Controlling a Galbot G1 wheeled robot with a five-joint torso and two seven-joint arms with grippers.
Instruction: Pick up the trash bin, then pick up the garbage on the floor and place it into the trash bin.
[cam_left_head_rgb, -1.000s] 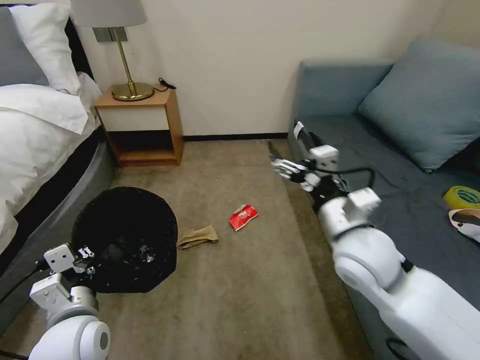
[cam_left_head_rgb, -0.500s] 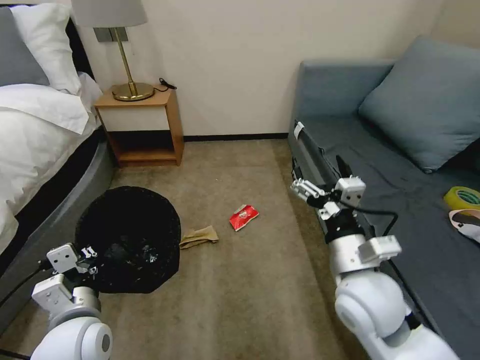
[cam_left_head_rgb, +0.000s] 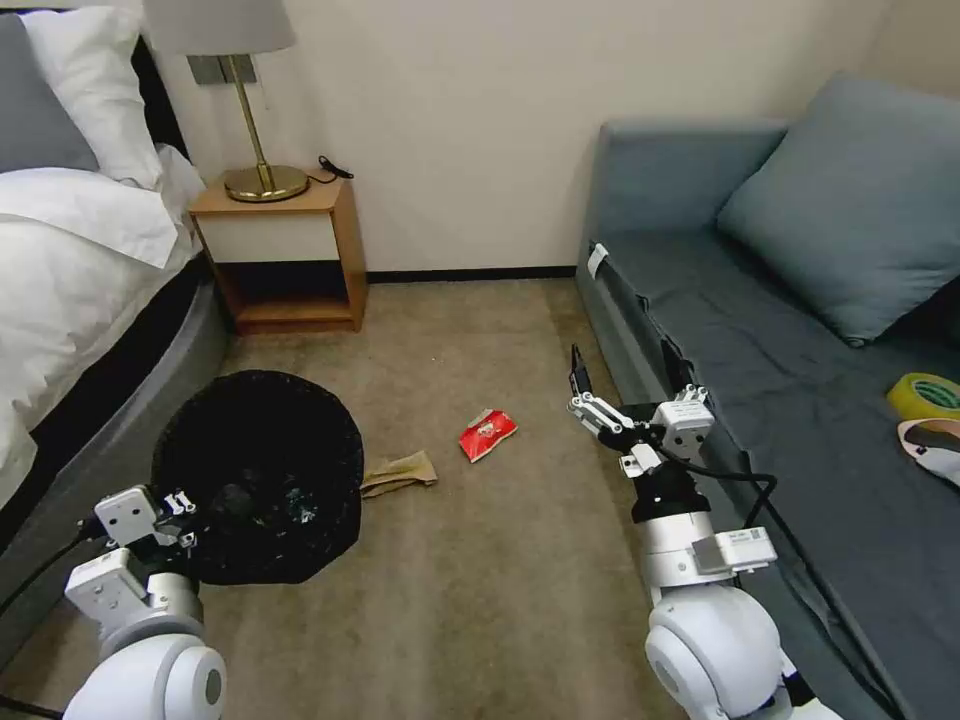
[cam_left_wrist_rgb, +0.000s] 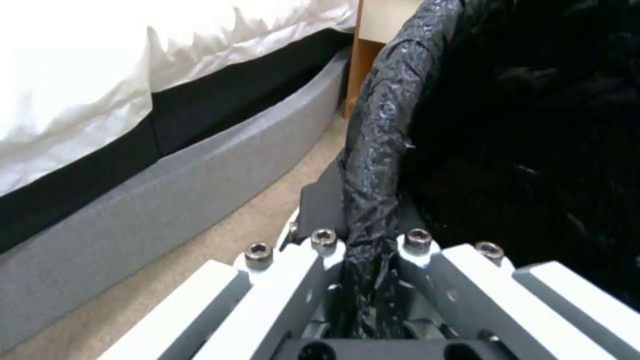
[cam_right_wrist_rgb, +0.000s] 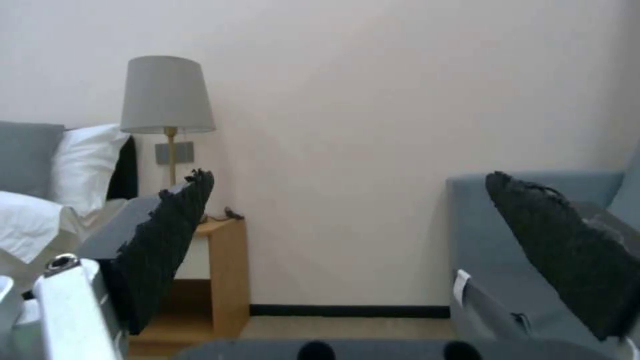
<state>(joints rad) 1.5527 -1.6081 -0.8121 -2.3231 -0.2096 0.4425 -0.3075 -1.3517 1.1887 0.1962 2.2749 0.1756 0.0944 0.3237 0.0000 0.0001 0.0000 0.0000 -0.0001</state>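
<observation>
Nearest the robot, the left gripper (cam_left_head_rgb: 178, 512) clamps the near rim of the trash bin (cam_left_head_rgb: 258, 475); in the left wrist view its fingers (cam_left_wrist_rgb: 320, 210) pinch the black liner folded over the rim (cam_left_wrist_rgb: 373, 150), the jaws drawn in tight on the plastic. The bin sits close beside the grey bed base (cam_left_head_rgb: 110, 440), with only a narrow strip of carpet (cam_left_wrist_rgb: 267, 210) between bin and bed.

On the bin's far side from the bed, the crumpled brown paper bag (cam_left_head_rgb: 398, 472) lies on the carpet, its near end just at the bin's edge. The red snack packet (cam_left_head_rgb: 487, 434) lies a little beyond the bag, farther from the bin and apart from the bag. Around both pieces the carpet (cam_left_head_rgb: 480, 580) is bare, a broad open patch running from the bin across to the sofa.

The right gripper (cam_left_head_rgb: 584, 396) hangs above the carpet on the sofa side of that patch, well apart from the bin and beside the front edge of the blue sofa (cam_left_head_rgb: 760, 330). Its two dark fingers (cam_right_wrist_rgb: 167, 235) stand wide apart with nothing between them.

Beyond the bin, against the wall, stands the wooden nightstand (cam_left_head_rgb: 285, 255) with a brass lamp (cam_left_head_rgb: 262, 150) on top; open carpet reaches from the bin to its foot.
</observation>
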